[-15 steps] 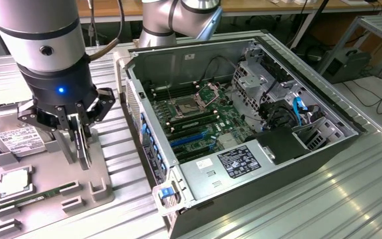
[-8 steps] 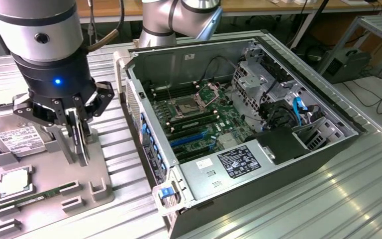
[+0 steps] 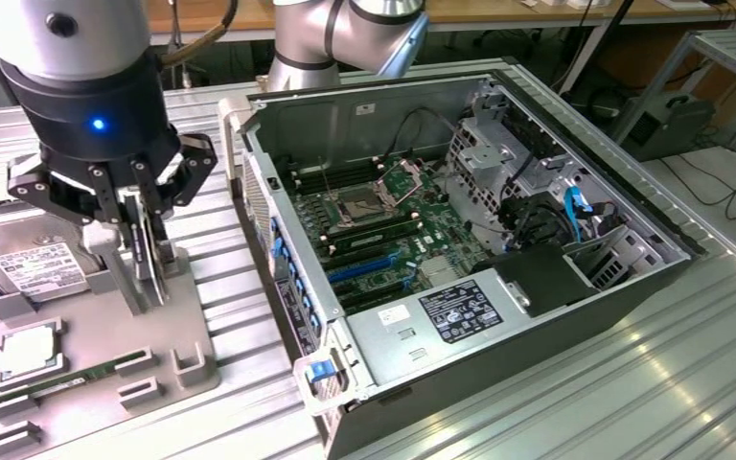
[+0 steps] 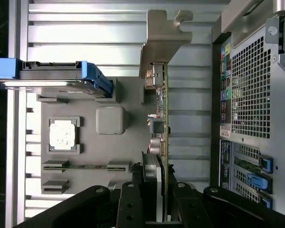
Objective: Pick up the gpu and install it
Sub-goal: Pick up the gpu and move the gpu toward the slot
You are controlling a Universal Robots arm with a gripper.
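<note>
**One gpu pinched on edge at the parts tray**

On the exterior view's left: one gripper [image 3: 150, 283], jaws drawn narrow against either face of one gpu [image 4: 161, 102] and gripping it at the fan end. Card standing on edge, its one silver bracket farthest from the grip, at the side of one grey tray [image 3: 87, 328] nearest the case. Cannot tell whether seated in its slot or lifted clear.

Also counted on the tray: one hard drive [image 3: 35, 268] in blue rails, one square processor chip [image 3: 30, 350], one RAM stick [image 3: 55, 383] lying in its holder.

Just beside the tray, toward the exterior view's right: one open computer case [image 3: 560, 364], with one processor socket [image 3: 361, 203] on its one motherboard [image 3: 425, 240].
</note>
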